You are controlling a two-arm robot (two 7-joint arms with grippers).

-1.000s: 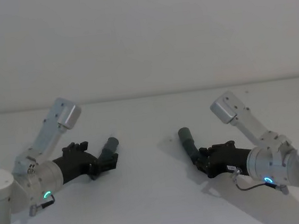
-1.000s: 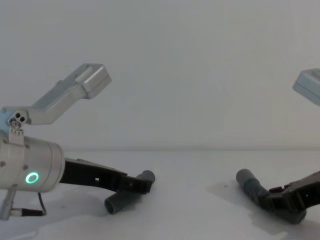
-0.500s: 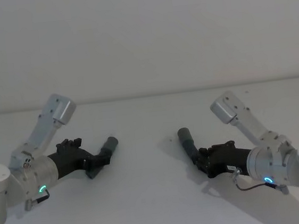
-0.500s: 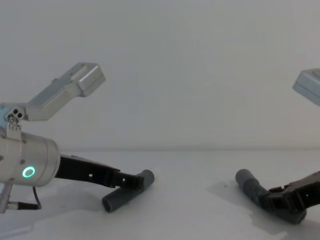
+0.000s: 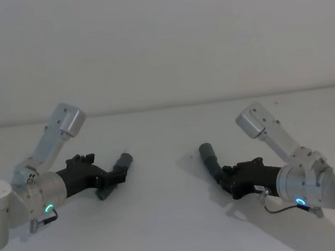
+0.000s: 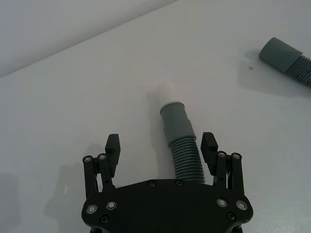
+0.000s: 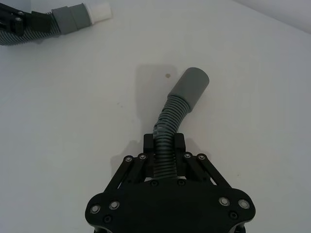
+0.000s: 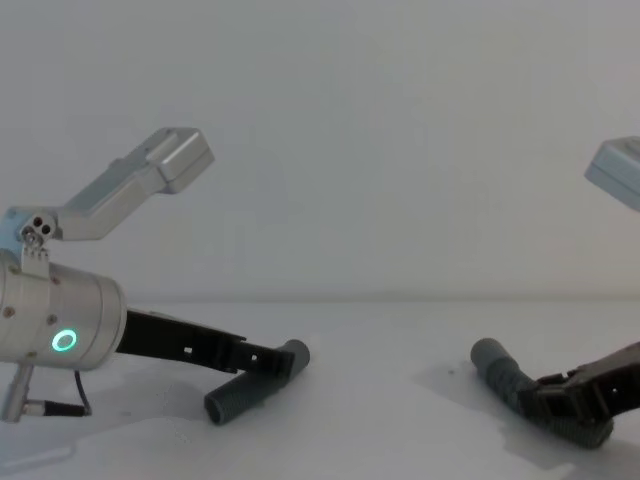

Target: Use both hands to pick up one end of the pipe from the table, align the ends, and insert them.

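Note:
The short straight pipe piece (image 6: 183,151) lies on the white table (image 5: 165,221), its grey cuff (image 6: 175,121) and white tip (image 6: 168,92) pointing away from my left gripper (image 6: 161,142). That gripper is open, with one finger on either side of the ribbed part, and the hose sits closer to one finger (image 6: 209,144). In the head view the left gripper (image 5: 114,178) is at the left. The right gripper (image 7: 164,141) is shut on the ribs of the longer curved piece (image 7: 167,124), whose open socket cuff (image 7: 192,86) sticks out ahead. This piece (image 5: 210,157) sits right of centre.
Bare white table (image 8: 380,400) separates the two pipe pieces, and a plain wall rises behind it. In the right wrist view the short piece's white tip (image 7: 100,10) shows far off, and in the left wrist view the longer piece's cuff (image 6: 278,53) does.
My left arm has drawn back toward the left and risen a little, with the short piece shifting slightly along with it. The right arm and its hose have stayed put.

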